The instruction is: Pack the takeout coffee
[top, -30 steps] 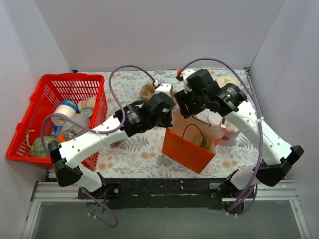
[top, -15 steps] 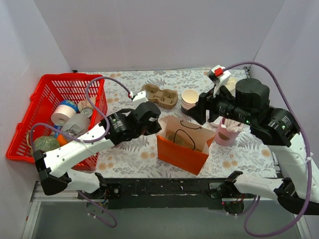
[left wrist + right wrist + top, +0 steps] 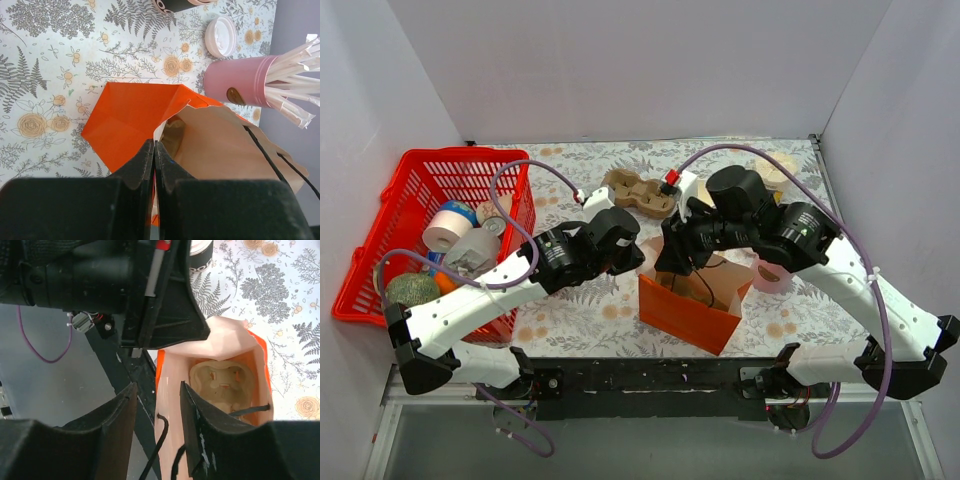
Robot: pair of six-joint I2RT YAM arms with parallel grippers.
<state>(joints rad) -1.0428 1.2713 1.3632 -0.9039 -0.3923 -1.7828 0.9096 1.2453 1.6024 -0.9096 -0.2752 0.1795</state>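
Nearest the arm bases, an orange paper bag (image 3: 685, 312) stands open on the floral tabletop (image 3: 580, 315), its pale lining and a black cord handle (image 3: 265, 155) showing. The left gripper (image 3: 154, 162) has its fingers pressed together on the bag's left rim. A thin strip of paper seems to run into the seam between them, though the camera's own housing hides how far in it goes. The right gripper (image 3: 157, 390) hangs over the bag's mouth with its fingers apart, the near wall of the bag below the gap and nothing clamped. At the bottom of the bag lies a pale moulded shape (image 3: 220, 380), likely a pulp cup carrier, partly cut off by the bag's folds. Just beyond the bag stands a pink cup (image 3: 235, 85) full of white sticks (image 3: 290, 70). From above, the right arm covers most of that cup. A small stack of round white lids lies on the table just past the pink cup, outside the bag. A cup with a black band (image 3: 172, 4) is cut off at the left wrist view's top edge. Farther back a brown cup carrier (image 3: 640, 192) rests on the table, and a red basket (image 3: 465, 153) of assorted items sits at the far left.
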